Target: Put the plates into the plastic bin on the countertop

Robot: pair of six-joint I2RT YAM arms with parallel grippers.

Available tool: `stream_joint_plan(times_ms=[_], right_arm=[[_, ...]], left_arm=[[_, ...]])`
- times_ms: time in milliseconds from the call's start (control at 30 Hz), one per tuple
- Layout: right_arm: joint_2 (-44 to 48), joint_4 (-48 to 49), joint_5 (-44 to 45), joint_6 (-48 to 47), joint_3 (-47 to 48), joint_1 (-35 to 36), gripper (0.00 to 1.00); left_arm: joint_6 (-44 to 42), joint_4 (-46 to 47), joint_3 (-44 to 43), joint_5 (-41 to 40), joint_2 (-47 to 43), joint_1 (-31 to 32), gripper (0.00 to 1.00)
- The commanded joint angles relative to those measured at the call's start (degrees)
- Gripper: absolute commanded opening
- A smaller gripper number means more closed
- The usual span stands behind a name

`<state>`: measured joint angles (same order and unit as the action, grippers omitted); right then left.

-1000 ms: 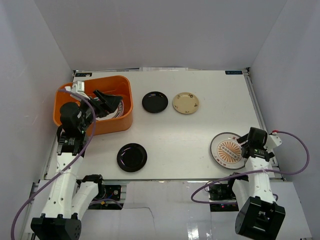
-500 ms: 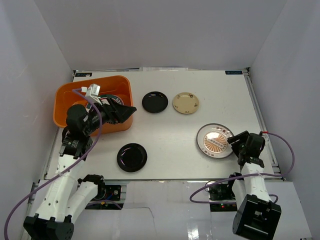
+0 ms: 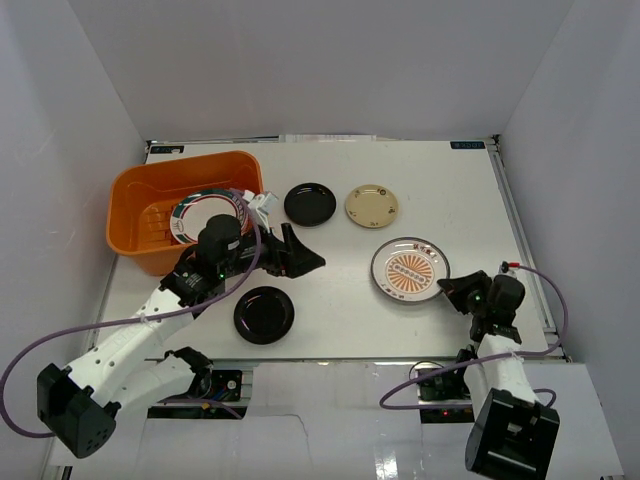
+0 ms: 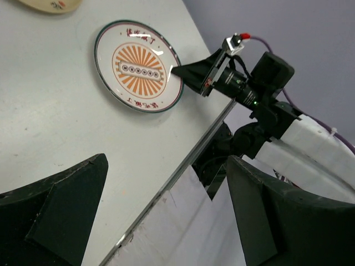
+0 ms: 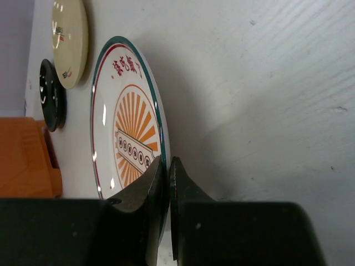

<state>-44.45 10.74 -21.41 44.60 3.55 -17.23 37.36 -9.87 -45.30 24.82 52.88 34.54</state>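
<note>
Right gripper (image 3: 444, 288): fingers clamped on the near-right rim of the sunburst plate (image 3: 409, 270). The right wrist view confirms it, with both fingertips (image 5: 157, 176) pinching the rim edge and almost no gap. The plate looks tilted there, with a shadow under it. I can't tell if its far edge touches the countertop (image 3: 450, 190).

Left gripper (image 3: 305, 250): fingers spread wide, holding nothing. It hangs over bare countertop, right of the plastic bin (image 3: 135, 195), between the two black plates. The left wrist view looks across at the sunburst plate and the right gripper biting its rim.

Plate positions:
- sunburst plate: right of centre, in my right fingers, well apart from the bin.
- green-red rim plate (image 3: 206, 217): inside the bin, right half. I can't make out what is under it.
- far black plate (image 3: 310, 204): on the countertop, just right of the bin.
- cream plate (image 3: 372, 206): on the countertop, beside the far black plate on its right, not touching.
- near black plate (image 3: 264, 314): on the countertop, near the front edge, below my left gripper.

The bin sits in the far-left corner area, upright. My left arm crosses in front of its near-right corner.
</note>
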Motion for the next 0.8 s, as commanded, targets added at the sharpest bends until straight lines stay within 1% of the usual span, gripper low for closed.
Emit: stream_joint_plan(times_ms=[0, 33, 67, 133, 233, 300, 400, 467, 500, 533, 600, 667, 700, 733, 767], right_arm=[[8.0, -2.8, -4.0, -0.4, 3.6, 0.2, 0.08], [9.1, -3.1, -5.0, -0.3, 6.4, 0.2, 0.08], [9.4, -3.4, -7.9, -0.3, 7.9, 0.4, 0.08], [8.2, -2.6, -10.5, 0.8, 9.8, 2.1, 0.08], [7.2, 3.8, -16.3, 5.0, 8.8, 4.4, 0.08], [6.7, 6.1, -17.4, 5.9, 9.1, 6.0, 0.08], [5.2, 6.9, -19.7, 5.3, 11.1, 8.3, 0.08], [4.5, 9.5, -21.4, 6.3, 11.6, 9.9, 0.08], [3.9, 10.3, -21.7, 6.6, 11.8, 11.9, 0.08], [3.8, 10.8, -21.9, 6.6, 12.1, 12.8, 0.08], [3.5, 12.2, -23.0, 6.9, 12.1, 14.8, 0.08], [3.6, 14.2, -23.9, 7.7, 11.9, 15.5, 0.08], [3.7, 14.6, -24.0, 8.1, 11.9, 15.9, 0.08], [3.8, 14.7, -24.2, 8.1, 11.9, 16.2, 0.08], [3.8, 14.6, -24.3, 8.0, 12.0, 16.4, 0.08]], left_arm=[[-1.2, -0.3, 0.1, -4.5, 1.3, 3.1, 0.98], [-0.7, -0.2, 0.3, -4.1, 1.8, 3.2, 0.98], [-0.5, 0.1, 0.3, -3.8, 3.1, 3.2, 0.98], [-0.1, 1.4, 0.4, -3.1, 4.8, 3.4, 0.98], [0.3, 3.2, 0.1, -2.5, 8.8, 3.7, 0.98], [0.1, 3.6, -0.5, -3.2, 11.9, 3.7, 0.97], [-0.2, 6.0, -1.5, -4.0, 15.6, 3.7, 0.94], [0.0, 8.1, -2.0, -4.3, 17.7, 3.7, 0.93], [0.5, 9.0, -2.1, -3.8, 18.7, 3.7, 0.93], [0.8, 11.7, -2.0, -3.8, 20.4, 3.7, 0.91], [1.1, 12.9, -1.8, -4.7, 21.9, 3.7, 0.86], [0.5, 12.8, -2.2, -6.1, 24.2, 3.7, 0.77], [0.5, 12.5, -2.2, -6.9, 24.7, 3.7, 0.72], [0.7, 12.9, -2.2, -7.5, 24.9, 3.7, 0.61], [1.0, 13.6, -2.0, -7.5, 24.8, 3.7, 0.56]])
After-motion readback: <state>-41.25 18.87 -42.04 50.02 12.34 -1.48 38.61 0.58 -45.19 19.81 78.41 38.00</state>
